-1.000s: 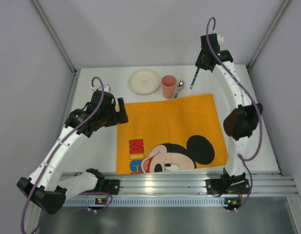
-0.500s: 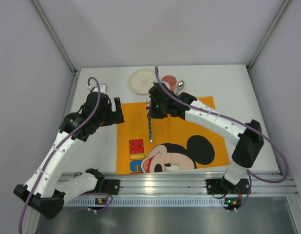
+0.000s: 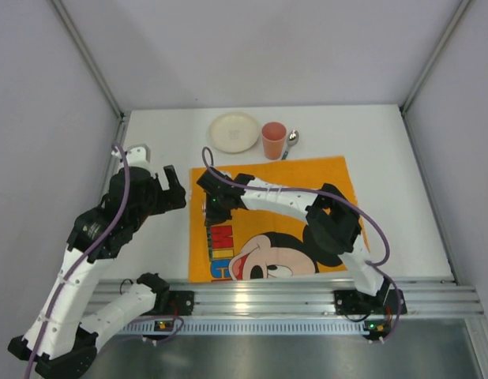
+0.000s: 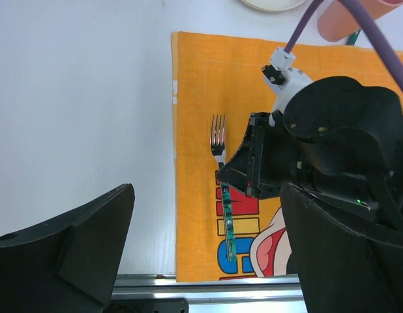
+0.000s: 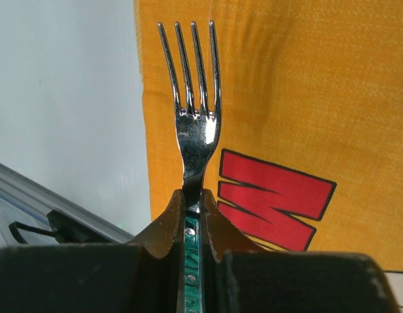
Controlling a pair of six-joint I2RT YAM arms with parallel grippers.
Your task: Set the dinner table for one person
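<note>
My right gripper [image 3: 215,207] is shut on a fork [image 5: 192,98] with a green patterned handle [image 4: 227,225]. It holds the fork low over the left strip of the orange Mickey Mouse mat [image 3: 307,189], tines pointing to the far side. I cannot tell if the fork touches the cloth. In the right wrist view the gripper [image 5: 195,203] pinches the fork's neck. My left gripper [image 3: 177,191] is open and empty over the white dinner table [image 3: 394,158], just left of the mat. Its fingers [image 4: 64,261] frame the fork in the left wrist view.
A cream plate [image 3: 234,131], a pink cup [image 3: 273,140] and a spoon [image 3: 291,139] stand in a row on the table behind the mat. The ribbed aluminium rail [image 3: 307,296] runs along the near edge. Grey walls close in both sides.
My right arm swung the fork from the far side of the table across to the mat's left strip and lowered it. My left gripper drew back to the left, off the mat.
</note>
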